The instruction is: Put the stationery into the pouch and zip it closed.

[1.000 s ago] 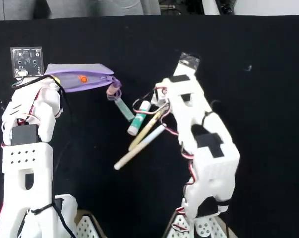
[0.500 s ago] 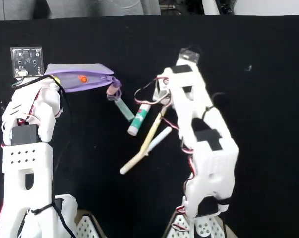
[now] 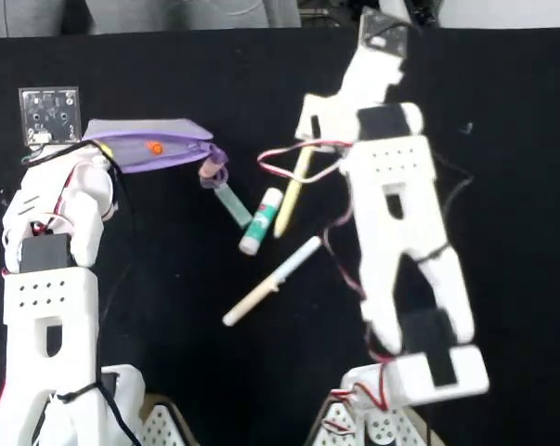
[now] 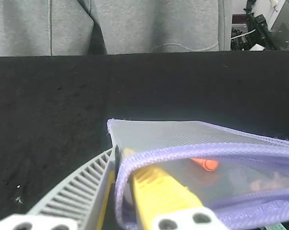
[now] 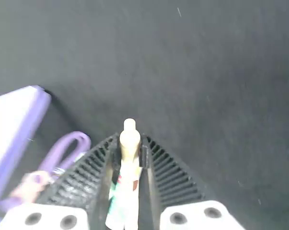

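Note:
The purple mesh pouch [image 3: 154,149] lies at the far left with its mouth held up; an orange item [image 4: 204,164] shows inside. My left gripper [image 3: 101,158] is shut on the pouch's [image 4: 192,143] end, with its yellow finger [image 4: 156,191] inside the purple rim. My right gripper [image 3: 309,139] is raised right of the pouch and shut on a cream pen [image 3: 293,190] that hangs slanting over the table. The right wrist view shows that pen [image 5: 129,139] pinched between the fingers [image 5: 86,172], with the pouch [image 5: 15,124] off to one side.
On the black table lie a green-and-white marker [image 3: 261,220], a teal stick [image 3: 231,204] and a long white-and-cream pen [image 3: 270,282]. A pink charm on a purple loop [image 3: 212,171] hangs off the pouch's end. The square circuit board at the far left is part of my left arm.
My right arm has risen and swung toward the table's far side, lifting the cream pen off the pile. The other pen shifted slightly. The left arm and pouch stayed put.

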### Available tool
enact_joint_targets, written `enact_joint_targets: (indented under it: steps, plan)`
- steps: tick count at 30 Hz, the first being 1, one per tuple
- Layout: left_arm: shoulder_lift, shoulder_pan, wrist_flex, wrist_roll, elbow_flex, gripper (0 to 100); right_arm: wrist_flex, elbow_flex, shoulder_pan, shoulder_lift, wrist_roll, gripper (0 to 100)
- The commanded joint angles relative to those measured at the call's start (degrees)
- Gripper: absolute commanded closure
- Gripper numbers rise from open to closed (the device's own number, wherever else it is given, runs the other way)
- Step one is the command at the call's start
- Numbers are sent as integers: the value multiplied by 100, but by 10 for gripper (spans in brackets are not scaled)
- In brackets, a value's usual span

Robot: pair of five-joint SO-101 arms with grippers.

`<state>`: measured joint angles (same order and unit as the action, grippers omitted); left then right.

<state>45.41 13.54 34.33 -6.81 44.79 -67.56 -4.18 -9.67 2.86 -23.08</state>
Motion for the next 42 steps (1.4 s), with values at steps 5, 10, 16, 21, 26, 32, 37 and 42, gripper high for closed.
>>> enact_joint_targets:
  steps: [5, 10, 16, 21, 26, 32, 37, 42]
  plan:
    - [79, -75, -132, 88, -40, 972, 422, -268, -440, 1402, 237, 987]
    - [79, -75, -132, 88, -31, 972, 501, -259, -536, 2079, 237, 987]
    - [79, -84, -132, 88, -31, 972, 923, 365, -1099, 2914, 738, 987]
    - [79, -330, -105, 88, -13, 972, 2488, 2026, -1407, 3969, 1108, 987]
    - [79, -435, -114, 88, 31, 972, 4202, 3723, -1591, 5130, 1521, 987]
    - [79, -435, -132, 88, 31, 972, 5327, 4840, -1934, 6141, 1600, 987]
    - [79, -444, -141, 88, 31, 972, 5829, 5288, -2365, 6457, 1600, 987]
    - [79, -444, -123, 88, 31, 972, 6558, 5789, -2593, 6457, 1609, 987]
